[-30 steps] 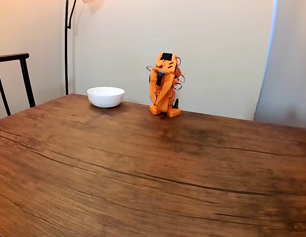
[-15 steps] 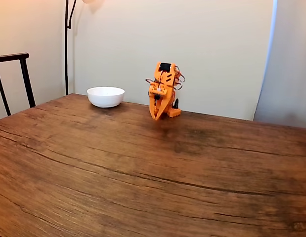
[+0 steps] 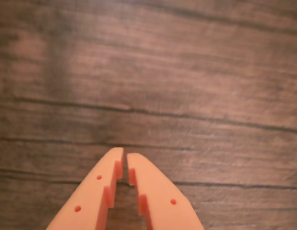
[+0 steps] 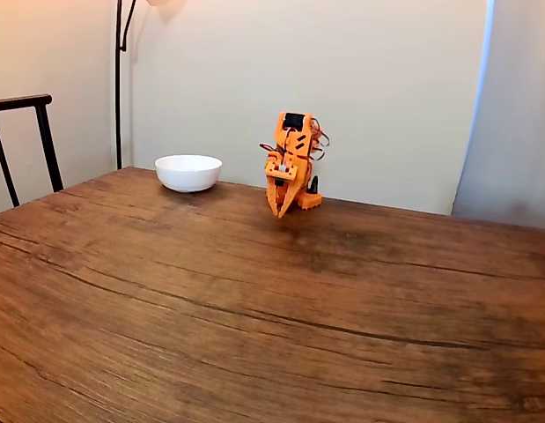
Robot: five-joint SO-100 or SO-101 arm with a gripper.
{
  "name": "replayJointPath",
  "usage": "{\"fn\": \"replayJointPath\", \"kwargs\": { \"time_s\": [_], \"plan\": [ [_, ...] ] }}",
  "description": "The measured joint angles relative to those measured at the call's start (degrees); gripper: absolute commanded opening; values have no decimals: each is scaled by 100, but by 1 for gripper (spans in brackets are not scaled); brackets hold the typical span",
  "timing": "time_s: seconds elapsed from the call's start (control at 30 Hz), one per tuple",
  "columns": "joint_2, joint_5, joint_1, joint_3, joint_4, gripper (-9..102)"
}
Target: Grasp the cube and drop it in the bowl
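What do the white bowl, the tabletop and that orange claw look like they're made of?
The bowl looks like glazed ceramic: plain white, smooth and glossy, though it could be plastic. The table looks like dark wood or a wood-look veneer, with long grain lines and a matte sheen. The gripper seems to be matte orange plastic, probably 3D-printed, with small moulded holes.

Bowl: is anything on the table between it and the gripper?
Nothing visible. In the fixed view the bowl sits left of the gripper with only bare table between them. The wrist view shows the gripper nearly closed and empty.
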Motion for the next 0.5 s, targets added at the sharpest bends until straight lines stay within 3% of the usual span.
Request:
{"fn": "replayJointPath", "kwargs": {
  "time_s": [0.5],
  "plan": [
    [88,35,0,-9,220,0]
  ]
}}
